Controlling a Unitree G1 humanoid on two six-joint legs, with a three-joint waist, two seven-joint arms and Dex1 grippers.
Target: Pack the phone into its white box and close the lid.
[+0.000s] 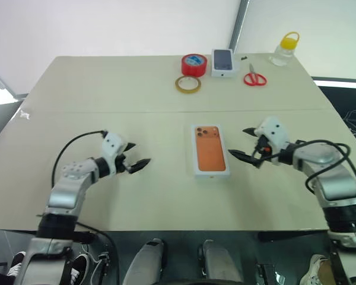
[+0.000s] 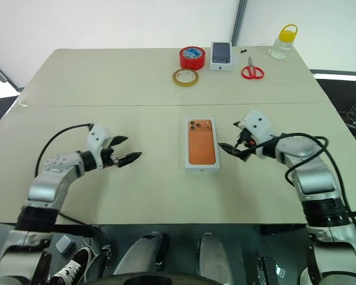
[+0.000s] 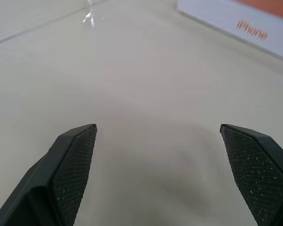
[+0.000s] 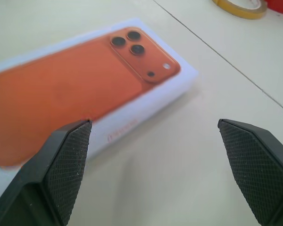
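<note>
Your closed white box (image 1: pixel 210 172), lid (image 1: pixel 210 149) on with its orange phone picture up, lies mid-table (image 1: pixel 107 89). Your left gripper (image 1: pixel 136 162) hangs well to its left, your right gripper (image 1: pixel 244 146) just beside its right edge; both stand spread wide, empty.

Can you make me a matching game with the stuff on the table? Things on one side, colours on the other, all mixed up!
Things:
1. lid
2. scissors
3. bottle
4. flat tape ring

Colours:
A. yellow cap
B. tan
C. white with an orange phone picture
D. red handles

Pairs: 1-C, 2-D, 3-A, 4-B
</note>
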